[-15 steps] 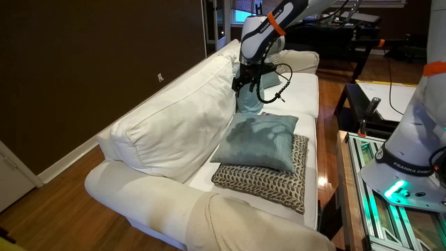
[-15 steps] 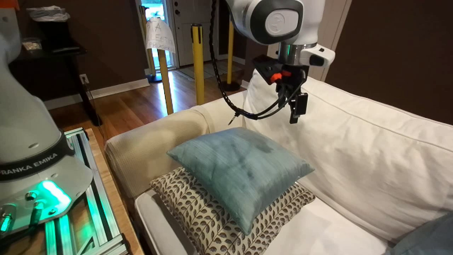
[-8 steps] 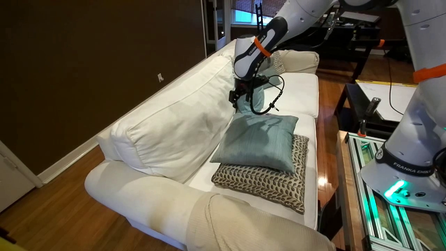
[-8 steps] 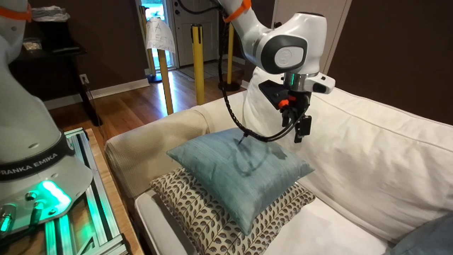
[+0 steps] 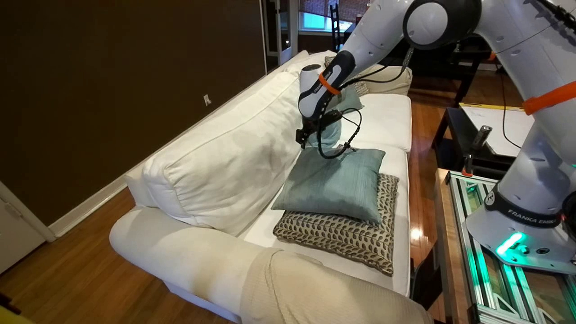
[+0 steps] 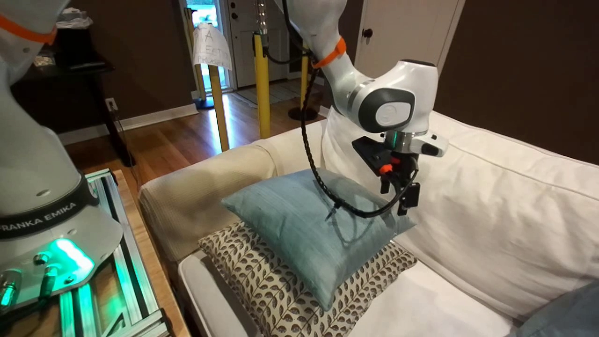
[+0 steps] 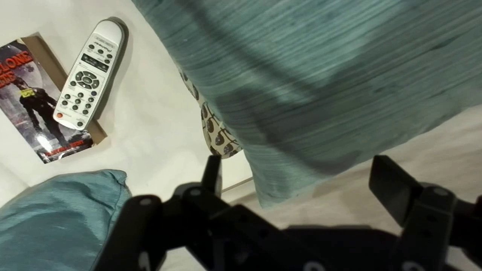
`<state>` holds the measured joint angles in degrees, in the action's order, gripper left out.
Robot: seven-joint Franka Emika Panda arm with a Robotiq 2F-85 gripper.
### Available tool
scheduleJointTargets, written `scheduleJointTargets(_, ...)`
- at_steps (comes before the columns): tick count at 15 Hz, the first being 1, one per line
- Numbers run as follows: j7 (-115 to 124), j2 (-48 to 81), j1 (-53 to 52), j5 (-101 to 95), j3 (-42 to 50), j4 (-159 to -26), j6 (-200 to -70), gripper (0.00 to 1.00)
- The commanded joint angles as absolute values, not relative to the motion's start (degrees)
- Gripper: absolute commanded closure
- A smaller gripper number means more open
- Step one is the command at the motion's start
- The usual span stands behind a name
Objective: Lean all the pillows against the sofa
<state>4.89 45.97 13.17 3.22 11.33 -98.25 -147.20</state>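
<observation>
In an exterior view, here's the robot arm [image 5: 378,31] arched out over the white sofa [image 5: 180,243], jaws hanging at the far corner of a blue pillow [image 5: 335,184]. That one lies skewed on top of a leaf-patterned pillow [image 5: 333,234], near the sofa's rounded end, and past them a second blue pillow [image 5: 330,135] sits by the sofa's back, half behind the robot arm.

In an exterior view, look at those black jaws: apart, pointing down, right by the blue pillow's corner and in front of the puffy back cushion [image 6: 505,210]. Touching the cloth or not? I can't tell from here.

And the wrist view: jaws spread wide, the blue pillow's corner showing in the gap between them! Over on the left, a white remote control [image 7: 90,75] lies across a paperback [image 7: 41,105], with the second blue pillow near them.
</observation>
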Motion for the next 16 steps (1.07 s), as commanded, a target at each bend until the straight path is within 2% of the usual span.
scheduleJointTargets(1,5.55,50.78,15.35,5.19,9.96,-93.52,-149.87,0.0)
scheduleJointTargets(6,8.61,55.19,16.75,8.84,8.52,-90.2,-156.0,0.0)
scheduleJointTargets(12,9.78,59.3,17.36,11.58,6.11,-85.81,-154.0,0.0)
scheduleJointTargets(13,9.68,59.81,17.21,11.55,6.01,-85.19,-153.52,0.03)
scheduleJointTargets(14,9.54,60.17,17.14,11.49,5.81,-84.81,-152.78,0.26)
scheduleJointTargets(16,9.47,60.4,16.91,11.2,5.84,-84.36,-151.33,0.3)
